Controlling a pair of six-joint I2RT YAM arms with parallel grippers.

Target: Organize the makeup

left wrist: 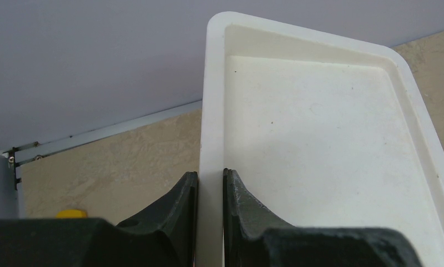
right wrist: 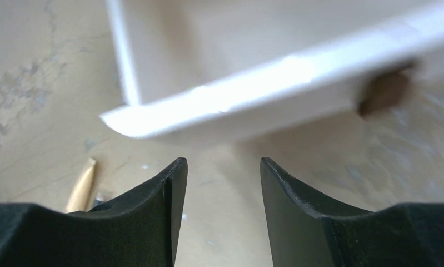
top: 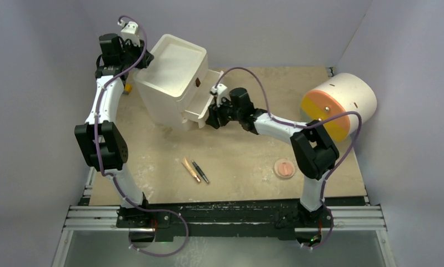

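The tan stick (top: pixel 190 169) and the dark stick (top: pixel 200 172) lie side by side on the table's near middle. The tan stick's tip shows in the right wrist view (right wrist: pixel 81 189). The round pink compact (top: pixel 284 168) lies to their right. The white cube box and the flat packet are out of view. My left gripper (top: pixel 144 59) is shut on the top rim (left wrist: pixel 211 111) of the white cabinet (top: pixel 172 83). My right gripper (top: pixel 211 120) is open and empty, just in front of the pulled-out lower drawer (right wrist: pixel 253 105) with its brown knob (right wrist: pixel 383 92).
The large white cylinder with an orange-yellow face (top: pixel 339 105) lies at the back right. A small yellow object (top: pixel 128 88) sits behind the cabinet on the left; it also shows in the left wrist view (left wrist: pixel 70 213). Grey walls close in three sides.
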